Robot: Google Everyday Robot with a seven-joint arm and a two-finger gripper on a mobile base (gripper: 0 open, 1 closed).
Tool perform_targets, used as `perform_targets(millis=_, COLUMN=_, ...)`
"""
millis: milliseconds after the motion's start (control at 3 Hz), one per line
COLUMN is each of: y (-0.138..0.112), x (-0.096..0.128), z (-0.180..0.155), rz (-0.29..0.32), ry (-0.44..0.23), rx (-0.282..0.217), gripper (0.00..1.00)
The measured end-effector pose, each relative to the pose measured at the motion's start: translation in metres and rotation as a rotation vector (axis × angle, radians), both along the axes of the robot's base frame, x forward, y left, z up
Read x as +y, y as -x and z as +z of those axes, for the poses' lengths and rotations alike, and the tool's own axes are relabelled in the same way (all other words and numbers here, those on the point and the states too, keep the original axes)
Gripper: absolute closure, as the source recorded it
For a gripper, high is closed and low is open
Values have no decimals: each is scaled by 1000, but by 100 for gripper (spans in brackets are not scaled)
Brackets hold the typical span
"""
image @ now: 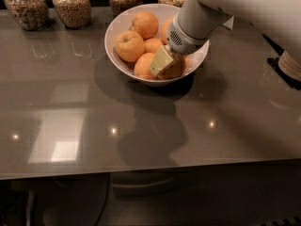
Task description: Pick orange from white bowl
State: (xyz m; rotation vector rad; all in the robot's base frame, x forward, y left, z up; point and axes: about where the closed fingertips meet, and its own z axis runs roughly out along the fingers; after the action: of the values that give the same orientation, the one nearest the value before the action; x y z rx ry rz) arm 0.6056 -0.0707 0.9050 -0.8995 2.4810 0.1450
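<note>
The white bowl (117,27) stands on the dark glossy table at the back middle and holds several oranges. My gripper (163,64) reaches down from the upper right into the bowl's front right part. Its pale yellow tip lies against the orange (175,70) there, between it and a neighbouring orange (142,66). That orange is largely covered by the gripper and in shadow. An orange with a puckered dimple (129,45) lies at the left, and another round one (145,23) at the back.
Several glass jars of grains (71,4) stand in a row along the table's back edge behind the bowl. The robot's white arm (244,6) crosses the upper right. A dark object (289,65) sits at the table's right edge.
</note>
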Motion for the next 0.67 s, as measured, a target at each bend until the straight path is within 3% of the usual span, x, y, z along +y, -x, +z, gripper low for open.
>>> perform_targets(millis=667, y=3, x=3, z=-1, rz=9, ry=0, rx=9, gripper=86)
